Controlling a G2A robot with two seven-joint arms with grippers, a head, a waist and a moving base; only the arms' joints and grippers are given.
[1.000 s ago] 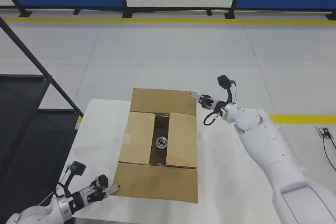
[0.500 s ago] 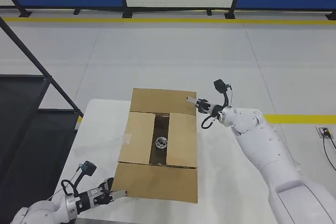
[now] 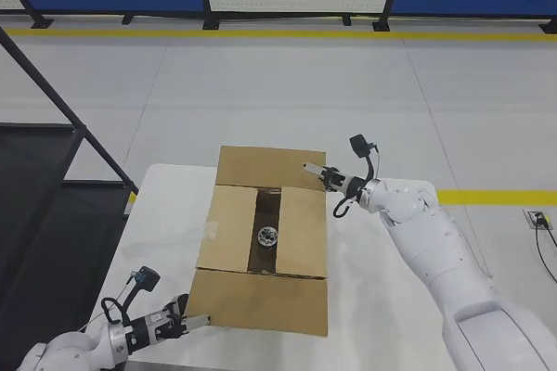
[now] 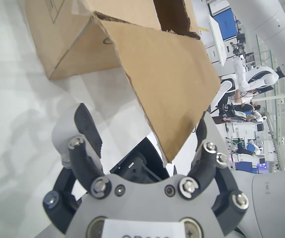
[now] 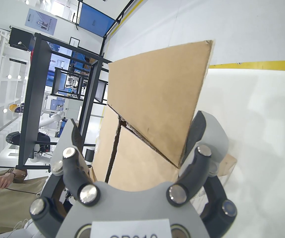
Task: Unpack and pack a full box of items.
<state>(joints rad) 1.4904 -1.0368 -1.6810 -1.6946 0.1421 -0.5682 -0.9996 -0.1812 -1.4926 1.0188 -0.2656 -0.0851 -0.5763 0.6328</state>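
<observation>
White desk [image 3: 167,213] carries a cardboard box [image 3: 227,232]; grey floor [image 3: 306,83] with yellow line [image 3: 511,197] lies beyond. Left end effector [image 4: 142,117] and right end effector [image 5: 137,120]: both spread apart, straddling flap corners.

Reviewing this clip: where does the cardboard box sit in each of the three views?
Top view: cardboard box mid-table, lying between the two arms.
Left wrist view: box ahead, its near flap reaching into the open left gripper.
Right wrist view: box ahead, far flap corner by the open right gripper.
Shared landmark: the dark slot down the box's top.
</observation>
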